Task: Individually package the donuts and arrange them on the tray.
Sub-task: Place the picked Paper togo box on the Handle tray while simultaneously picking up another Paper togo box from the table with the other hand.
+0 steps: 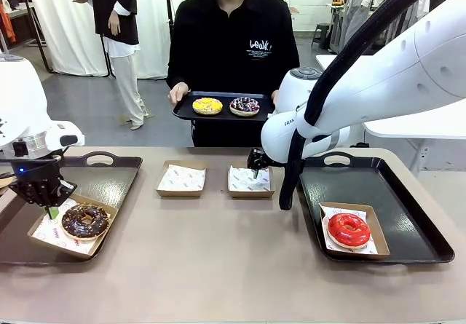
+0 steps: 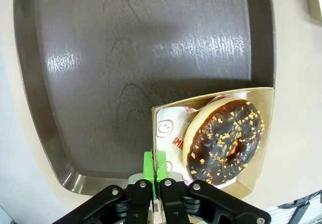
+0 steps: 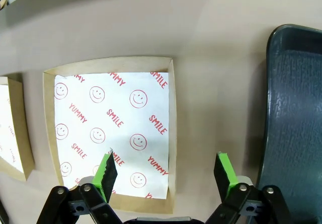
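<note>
Brown donut (image 2: 226,141) beside left gripper (image 2: 154,159)

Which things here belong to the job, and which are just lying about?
Job: chocolate donut, chocolate donut's box, red donut, red donut's box, yellow donut, sprinkled donut, two empty boxes, left tray, right tray, person's tray.
Just about: white table, curtain.

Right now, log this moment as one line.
left pincer: shut on box edge, chocolate donut inside | right pincer: open above empty box | red donut: boxed on right tray
</note>
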Available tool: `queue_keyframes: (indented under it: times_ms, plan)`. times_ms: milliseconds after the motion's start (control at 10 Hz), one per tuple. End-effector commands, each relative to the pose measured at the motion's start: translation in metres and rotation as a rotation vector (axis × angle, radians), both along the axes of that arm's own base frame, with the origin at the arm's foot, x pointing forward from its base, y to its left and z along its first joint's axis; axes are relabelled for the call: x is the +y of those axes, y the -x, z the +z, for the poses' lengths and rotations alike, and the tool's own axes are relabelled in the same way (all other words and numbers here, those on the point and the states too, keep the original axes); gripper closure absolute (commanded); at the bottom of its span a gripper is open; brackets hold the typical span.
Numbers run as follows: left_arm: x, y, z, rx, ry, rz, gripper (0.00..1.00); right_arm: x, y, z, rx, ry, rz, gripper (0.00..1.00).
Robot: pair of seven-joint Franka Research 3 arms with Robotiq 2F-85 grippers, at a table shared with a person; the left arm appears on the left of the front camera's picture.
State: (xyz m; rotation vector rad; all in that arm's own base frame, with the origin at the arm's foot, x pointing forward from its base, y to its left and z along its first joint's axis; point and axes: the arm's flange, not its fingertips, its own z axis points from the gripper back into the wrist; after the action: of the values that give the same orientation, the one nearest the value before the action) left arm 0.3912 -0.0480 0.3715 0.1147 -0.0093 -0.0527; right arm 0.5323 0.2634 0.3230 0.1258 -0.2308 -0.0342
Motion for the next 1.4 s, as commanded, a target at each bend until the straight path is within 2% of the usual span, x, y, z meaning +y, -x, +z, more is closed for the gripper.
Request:
queue_keyframes:
  times_ms: [0, 100, 200, 300, 400, 500, 600, 800, 900, 1000, 1100, 1300]
  plan:
    - [-0.0021, 0.0022, -0.0026, 0.006, -0.048, 0.060, 0.99, 0.0090, -0.0046, -0.0028, -0.008, 0.026, -0.034, 0.00]
    - [-0.0027, 0.0027, -0.0024, 0.007, -0.049, 0.070, 0.99, 0.0091, -0.0045, -0.0029, -0.007, 0.025, -0.032, 0.00]
    - [-0.0019, 0.0028, -0.0030, 0.006, -0.060, 0.093, 0.99, 0.0088, -0.0044, -0.0029, -0.005, 0.024, -0.028, 0.09]
    - [-0.0013, 0.0027, -0.0028, 0.011, -0.055, 0.093, 0.58, 0.0083, -0.0048, -0.0035, -0.001, 0.024, -0.020, 0.59]
    - [-0.0014, 0.0029, -0.0024, 0.013, -0.052, 0.089, 0.43, 0.0083, -0.0049, -0.0034, 0.003, 0.022, -0.021, 0.68]
    - [-0.0015, 0.0027, -0.0023, 0.015, -0.051, 0.091, 0.03, 0.0084, -0.0048, -0.0035, 0.003, 0.023, -0.021, 0.64]
    - [-0.0016, 0.0026, -0.0021, 0.017, -0.050, 0.092, 0.00, 0.0081, -0.0047, -0.0032, 0.003, 0.023, -0.022, 1.00]
    - [-0.0010, 0.0025, -0.0013, 0.017, -0.048, 0.092, 0.00, 0.0067, -0.0052, -0.0032, 0.004, 0.021, -0.029, 1.00]
    - [-0.0009, 0.0022, -0.0007, 0.017, -0.047, 0.092, 0.13, 0.0065, -0.0054, -0.0026, 0.003, 0.021, -0.030, 1.00]
    - [-0.0006, 0.0021, -0.0004, 0.018, -0.045, 0.092, 0.04, 0.0064, -0.0057, -0.0023, 0.001, 0.026, -0.032, 1.00]
    - [-0.0007, 0.0024, -0.0001, 0.019, -0.044, 0.093, 0.00, 0.0060, -0.0059, -0.0022, 0.001, 0.028, -0.036, 1.00]
    - [0.0001, 0.0028, 0.0009, 0.017, -0.037, 0.092, 0.00, 0.0057, -0.0059, -0.0012, -0.006, 0.040, -0.042, 1.00]
